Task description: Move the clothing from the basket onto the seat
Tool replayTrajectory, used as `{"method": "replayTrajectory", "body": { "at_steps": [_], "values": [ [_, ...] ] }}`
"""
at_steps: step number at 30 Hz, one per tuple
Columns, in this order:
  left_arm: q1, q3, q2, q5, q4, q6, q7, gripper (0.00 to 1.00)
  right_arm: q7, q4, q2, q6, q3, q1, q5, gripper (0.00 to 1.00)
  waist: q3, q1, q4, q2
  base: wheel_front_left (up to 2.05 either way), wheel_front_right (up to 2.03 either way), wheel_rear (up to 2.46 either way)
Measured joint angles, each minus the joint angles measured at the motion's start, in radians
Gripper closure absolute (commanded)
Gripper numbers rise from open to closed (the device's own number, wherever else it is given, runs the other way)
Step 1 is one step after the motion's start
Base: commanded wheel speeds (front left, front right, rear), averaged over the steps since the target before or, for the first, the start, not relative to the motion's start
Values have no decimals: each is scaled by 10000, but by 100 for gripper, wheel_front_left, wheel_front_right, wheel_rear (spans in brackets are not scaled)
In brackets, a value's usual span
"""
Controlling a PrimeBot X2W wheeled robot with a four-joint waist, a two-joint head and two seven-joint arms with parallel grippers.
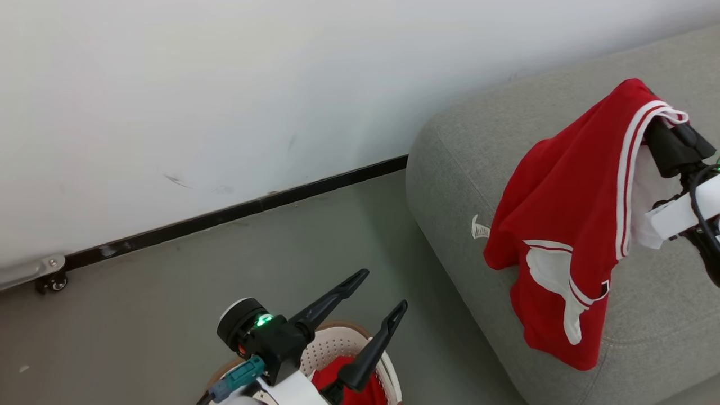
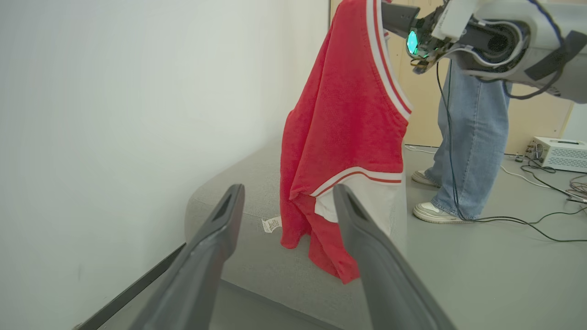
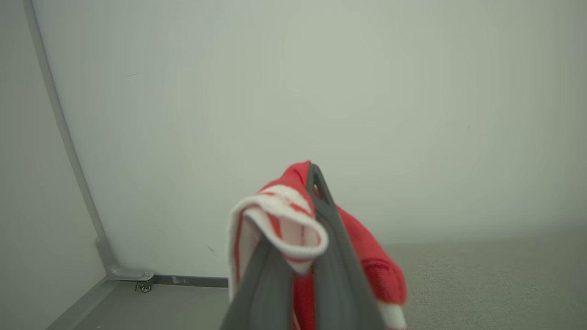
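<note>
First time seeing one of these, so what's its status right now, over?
Right fingers shut on red jersey, hanging over sofa. Left fingers open above basket; second jersey inside. Person standing beyond sofa.

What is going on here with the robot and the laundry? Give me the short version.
The robot's right fingers are shut on a red jersey, holding it up over the grey sofa so that it hangs down toward the cushion; it is not yet released. The left fingers stand open above the basket, where a second red garment lies. A person in jeans stands beyond the sofa.
</note>
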Motion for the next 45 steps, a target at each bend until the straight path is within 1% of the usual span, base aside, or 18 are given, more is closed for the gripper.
{"method": "replayTrajectory", "body": {
  "at_steps": [6,12,16,21,25,30,35,40,42,45],
  "values": [
    [93,-140,21,-50,-272,0,0,0,199,-6,-276,0,-364,7,-54,100,44,-1,-313,0,0,0,0],
    [200,-127,35,-25,-497,0,0,0,439,52,-339,0,-608,6,-48,100,206,0,-547,1,0,0,0],
    [200,-130,303,267,-518,0,0,0,650,173,-276,0,-773,-121,36,100,414,0,-618,0,0,0,0],
    [199,4,428,343,-660,17,0,0,890,447,-324,0,-1386,-1341,48,100,734,0,-632,0,0,0,0],
    [174,130,686,593,-838,105,0,0,1127,616,-489,0,-1795,-2553,-81,100,1015,0,-581,0,0,0,0],
    [-20,213,830,704,-1085,115,4,0,1446,1369,-606,0,-2439,-3754,-167,100,1370,0,-437,0,0,0,0],
    [-290,244,901,861,-1348,117,75,0,1841,2180,-984,0,-2727,-4758,-548,100,1720,0,-228,0,0,0,0],
    [-541,194,894,947,-1743,117,151,0,1975,3030,-1386,0,-3022,-5562,-984,100,2094,0,28,0,0,0,0],
    [-711,44,848,963,-1962,113,226,0,1975,3390,-1563,0,-3139,-5804,-1335,100,2324,0,193,0,0,0,0],
    [-858,-161,798,1051,-2115,104,268,0,1967,3701,-1730,0,-3191,-6003,-1555,100,2558,0,357,0,0,0,0]
  ]
}}
